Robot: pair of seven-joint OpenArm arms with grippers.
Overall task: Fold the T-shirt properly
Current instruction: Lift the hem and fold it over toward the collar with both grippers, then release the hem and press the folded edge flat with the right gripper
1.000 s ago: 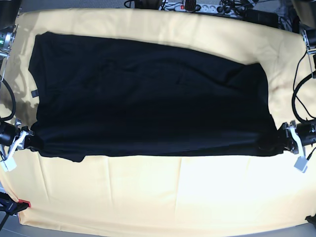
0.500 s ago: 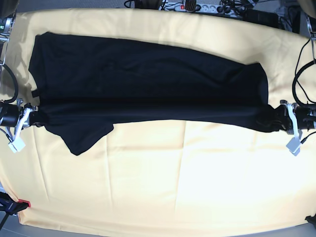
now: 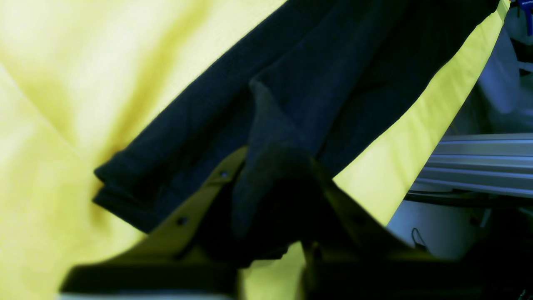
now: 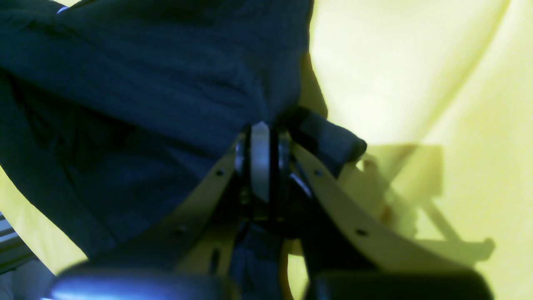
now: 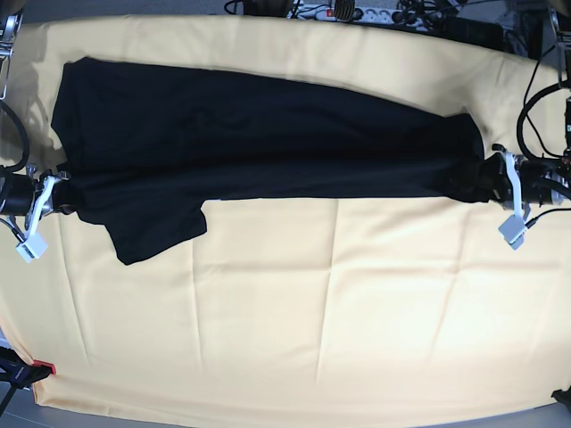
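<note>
Mid lengthwise fold: T-shirt [image 5: 259,147] flat on yellow cloth [image 5: 357,312], near edge carried toward the far side. Left gripper [image 5: 493,176] pinching one end, right gripper [image 5: 55,193] pinching the other, presumably to keep the fold line taut. One sleeve sticking out near right gripper. No containers.

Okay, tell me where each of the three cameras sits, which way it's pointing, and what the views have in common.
Base: overhead, looking down on the T-shirt spread on the yellow cloth; left end effector at frame right, right end effector at frame left.
Left wrist: on the left arm, looking along its fingers at bunched black fabric.
Right wrist: on the right arm, looking past its fingers at fabric pinched between them.
Shared: all three show the black shirt on the yellow cloth; each wrist view shows close up a grip seen in the base view.
</note>
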